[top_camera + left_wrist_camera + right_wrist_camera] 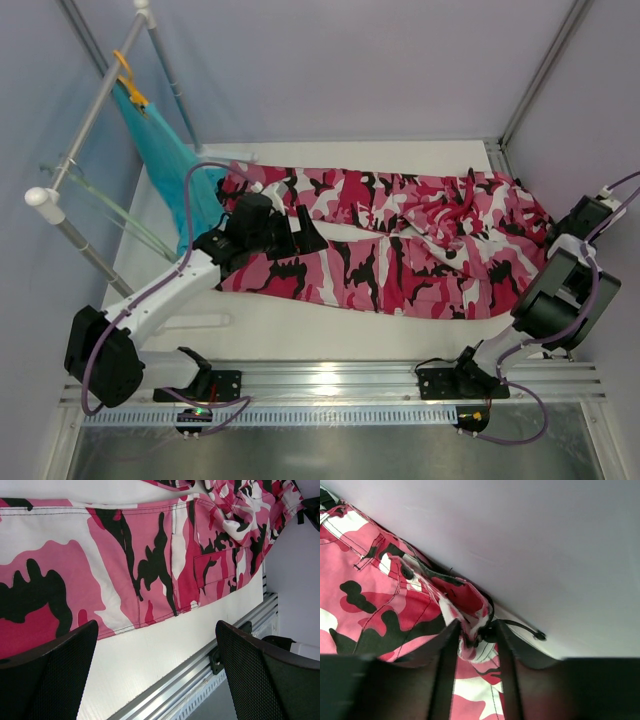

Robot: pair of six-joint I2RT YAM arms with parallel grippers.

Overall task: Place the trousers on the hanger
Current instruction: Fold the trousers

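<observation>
The trousers [400,240], pink camouflage with black and white patches, lie spread flat across the white table, waist to the right. My left gripper [305,232] hovers open over the near leg by the cuffs; in the left wrist view its gripper [156,630] frames bare table just below the trousers' edge [125,555]. My right gripper [477,630] is at the waist by the right wall, shut on a bunched fold of the trousers [467,605] beside a black drawstring [520,627]. The pale mint hanger [110,205] hangs on the rack at the left.
A white tube rack [90,110] stands at the far left with a teal garment [165,150] on an orange hanger [130,85]. An aluminium rail [330,380] runs along the near edge. Grey walls close in on both sides and the back.
</observation>
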